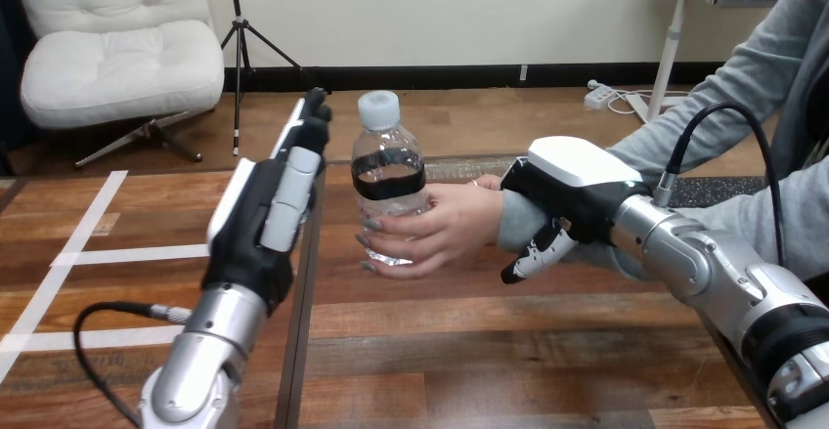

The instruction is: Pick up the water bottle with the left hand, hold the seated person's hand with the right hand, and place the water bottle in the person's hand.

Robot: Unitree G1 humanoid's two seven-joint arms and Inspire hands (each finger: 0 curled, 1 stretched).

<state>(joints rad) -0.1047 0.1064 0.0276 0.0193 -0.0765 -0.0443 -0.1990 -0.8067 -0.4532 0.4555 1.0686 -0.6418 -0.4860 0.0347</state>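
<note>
Plainly gripped by the person's hand (445, 229), the water bottle (388, 160) could tip if the right robot hand (572, 180), curled round the person's wrist (515, 226), tugs; the left robot hand (269, 214) hangs open beside it.

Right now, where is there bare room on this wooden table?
Bare: the near wooden table below the person's hand, between the left forearm and right forearm. Crowded mid-table: that hand grips the clear plastic water bottle, the right hand curls round the person's wrist, the open left hand alongside.
</note>
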